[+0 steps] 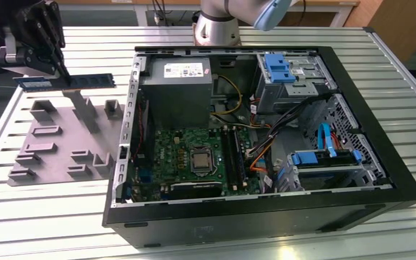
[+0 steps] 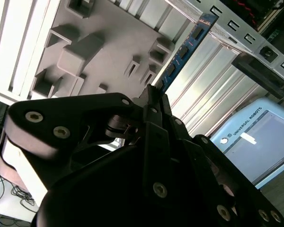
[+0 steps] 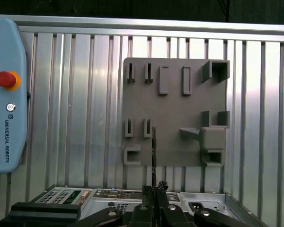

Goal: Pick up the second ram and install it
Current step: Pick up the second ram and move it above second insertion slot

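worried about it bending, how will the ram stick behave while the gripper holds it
Probably stiff: the second ram juts level from the gripper without sagging. Likely light, being thin edge-on in the first wrist view. Bare chips suggest it is fragile.

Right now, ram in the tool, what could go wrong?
1. The tool holds the second ram by a narrow pinch; it could tilt or slip.
2. The ram's end sits close to the case wall and might clip it.
3. Loose cables lie beside the memory slots; could snag.
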Robot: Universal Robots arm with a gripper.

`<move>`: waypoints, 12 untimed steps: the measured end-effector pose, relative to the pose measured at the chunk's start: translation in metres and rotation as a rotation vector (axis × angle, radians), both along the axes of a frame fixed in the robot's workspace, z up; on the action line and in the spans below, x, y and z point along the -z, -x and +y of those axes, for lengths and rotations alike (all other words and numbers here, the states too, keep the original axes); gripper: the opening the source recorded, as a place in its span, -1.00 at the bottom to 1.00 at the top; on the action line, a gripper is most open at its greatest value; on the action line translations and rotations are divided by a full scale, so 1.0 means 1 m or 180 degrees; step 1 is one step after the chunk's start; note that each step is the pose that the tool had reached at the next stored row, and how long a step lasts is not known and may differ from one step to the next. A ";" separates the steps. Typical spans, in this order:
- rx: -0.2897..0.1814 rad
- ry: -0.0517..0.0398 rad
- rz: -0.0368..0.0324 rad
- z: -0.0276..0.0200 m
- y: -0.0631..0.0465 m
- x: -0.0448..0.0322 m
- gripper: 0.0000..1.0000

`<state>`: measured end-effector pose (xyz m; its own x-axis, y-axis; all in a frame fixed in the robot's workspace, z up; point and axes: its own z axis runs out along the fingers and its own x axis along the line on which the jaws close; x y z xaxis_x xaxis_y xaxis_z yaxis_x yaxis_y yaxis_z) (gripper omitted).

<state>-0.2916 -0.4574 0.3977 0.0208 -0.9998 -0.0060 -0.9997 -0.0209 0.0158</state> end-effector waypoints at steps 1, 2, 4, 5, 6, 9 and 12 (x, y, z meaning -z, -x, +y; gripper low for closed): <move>0.0000 0.0000 0.0000 0.0000 0.000 0.0000 -0.72; 0.0000 0.0000 0.0000 0.0000 -0.001 0.0000 -0.72; 0.0000 0.0000 0.0000 0.0000 -0.002 0.0000 -0.72; 0.0000 0.0000 0.0000 0.0000 -0.002 0.0000 -0.72; 0.0000 0.0000 0.0000 0.0000 -0.002 0.0000 -0.72; 0.0000 0.0000 0.0000 0.0000 -0.004 0.0000 -0.72; 0.0000 0.0000 0.0000 0.0000 -0.005 0.0000 -0.72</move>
<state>-0.2867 -0.4574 0.3977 0.0208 -0.9998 -0.0059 -0.9997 -0.0209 0.0159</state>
